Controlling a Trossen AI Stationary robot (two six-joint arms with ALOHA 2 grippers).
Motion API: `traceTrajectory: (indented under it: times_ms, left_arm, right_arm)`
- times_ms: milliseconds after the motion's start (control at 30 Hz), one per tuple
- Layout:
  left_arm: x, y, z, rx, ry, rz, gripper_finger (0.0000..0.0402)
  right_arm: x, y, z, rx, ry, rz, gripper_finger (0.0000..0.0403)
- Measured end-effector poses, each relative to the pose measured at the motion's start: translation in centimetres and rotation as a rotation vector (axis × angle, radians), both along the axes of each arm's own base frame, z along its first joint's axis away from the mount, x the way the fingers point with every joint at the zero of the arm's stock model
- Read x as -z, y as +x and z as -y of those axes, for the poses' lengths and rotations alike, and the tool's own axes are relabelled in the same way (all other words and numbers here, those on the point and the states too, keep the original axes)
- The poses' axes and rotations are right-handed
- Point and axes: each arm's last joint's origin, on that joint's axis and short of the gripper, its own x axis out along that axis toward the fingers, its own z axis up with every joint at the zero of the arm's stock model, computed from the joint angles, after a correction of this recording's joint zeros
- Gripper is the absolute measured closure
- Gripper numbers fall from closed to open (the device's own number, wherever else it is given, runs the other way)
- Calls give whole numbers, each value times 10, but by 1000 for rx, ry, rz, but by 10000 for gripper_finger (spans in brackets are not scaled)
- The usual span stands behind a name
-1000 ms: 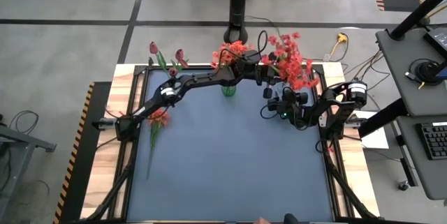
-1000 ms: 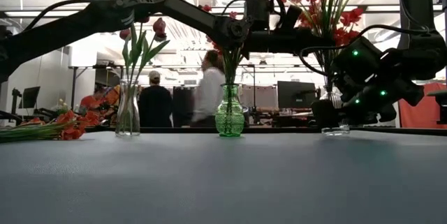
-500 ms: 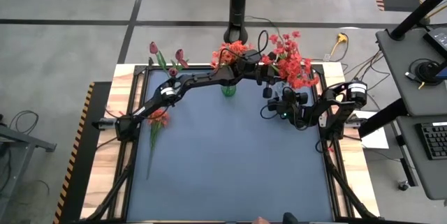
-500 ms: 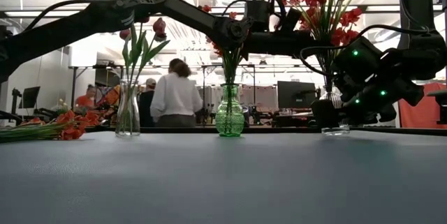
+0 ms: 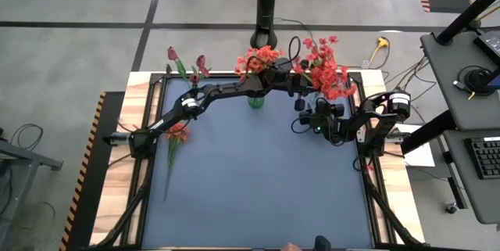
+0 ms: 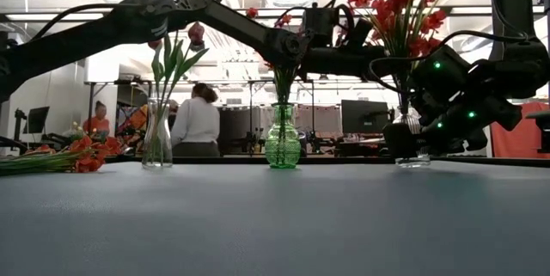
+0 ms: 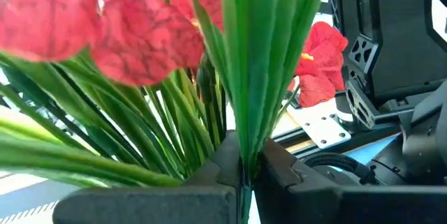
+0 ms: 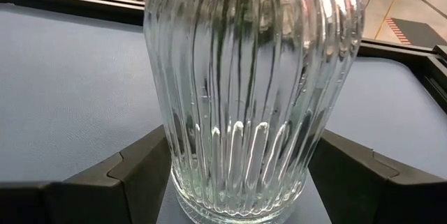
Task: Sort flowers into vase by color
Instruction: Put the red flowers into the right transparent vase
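Many red flowers (image 5: 326, 67) stand above the clear ribbed vase (image 8: 253, 91) at the table's far right. The left gripper (image 7: 246, 172) holds their green stems — its fingers are closed tight on the bunch, high over the vase. The right gripper (image 8: 241, 182) grips the vase base, one finger on each side. A green vase (image 6: 282, 141) with orange-red blooms stands at the far middle, a thin glass vase (image 6: 157, 138) with maroon tulips (image 5: 186, 62) at the far left. More flowers (image 5: 175, 138) lie on the table's left edge.
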Motion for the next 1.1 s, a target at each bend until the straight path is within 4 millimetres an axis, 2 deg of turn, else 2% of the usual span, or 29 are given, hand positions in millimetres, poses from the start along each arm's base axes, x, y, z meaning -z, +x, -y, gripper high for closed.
traceTrajectory:
  times_ms: [333, 1100]
  left_arm:
    - [12, 2, -2, -2, -9, -24, 400]
    - [18, 1, -2, -3, -10, -36, 400]
  right_arm:
    - [0, 0, 0, 0, 0, 0, 115]
    - [0, 0, 0, 1, -1, -1, 115]
